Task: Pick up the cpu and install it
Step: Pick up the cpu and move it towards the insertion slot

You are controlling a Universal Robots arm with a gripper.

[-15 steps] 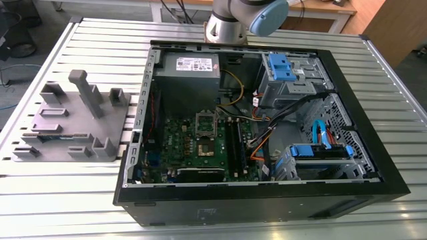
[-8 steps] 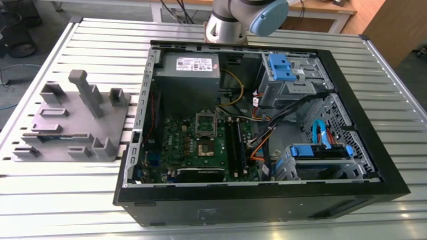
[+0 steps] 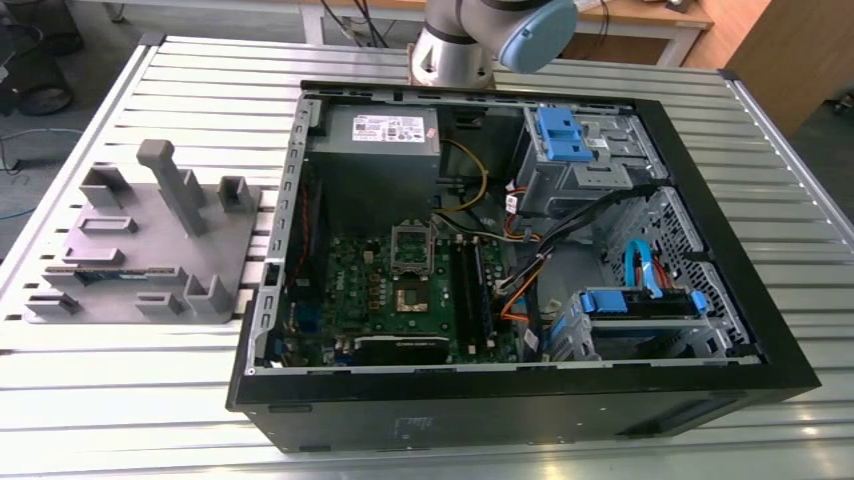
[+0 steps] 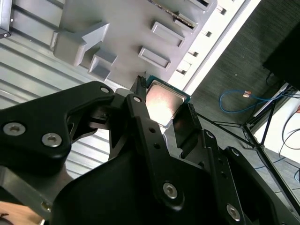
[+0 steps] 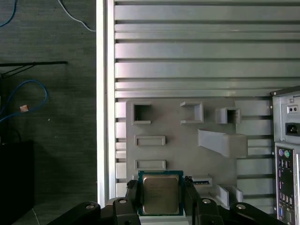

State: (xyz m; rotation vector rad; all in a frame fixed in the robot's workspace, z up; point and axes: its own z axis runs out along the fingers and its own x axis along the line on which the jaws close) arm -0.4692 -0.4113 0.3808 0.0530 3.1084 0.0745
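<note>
- One cpu [image 5: 160, 193]: a flat square chip with a silver-grey metal top and a green rim. In both wrist views it sits between the fingers, metal top toward the first wrist camera.
- Two black fingers [image 5: 132, 197]: they are closed on opposite edges of the cpu [image 4: 161, 105], one on each side. In the second wrist view, the near finger [image 4: 145, 126] covers part of the chip.
- One arm [image 3: 467, 40]: its grey and blue joint stands at the far edge of the exterior view, behind the case.
- One grey tray [image 5: 187, 136]: it lies flat on the slatted metal surface [image 5: 197, 47] and carries several raised blocks and open pockets. In the first wrist view it lies beyond the cpu, apart from it.
- In the exterior view, the tray [image 3: 134, 250] sits on the surface [image 3: 200, 90] at the view's left, just beside the case.
- One open black case [image 3: 534, 400]: it lies on its side.
- One green motherboard [image 3: 354, 290]: it lies in the case floor, with one socket [image 3: 411, 300] near its middle.
- One power supply [image 3: 380, 130]: it sits in the far corner of the case.
- Two blue-latched drive bays [image 3: 567, 135]: these are at the exterior view's right.
- Loose orange, yellow and black cables [image 3: 521, 290]: they cross the case just beside the board.
</note>
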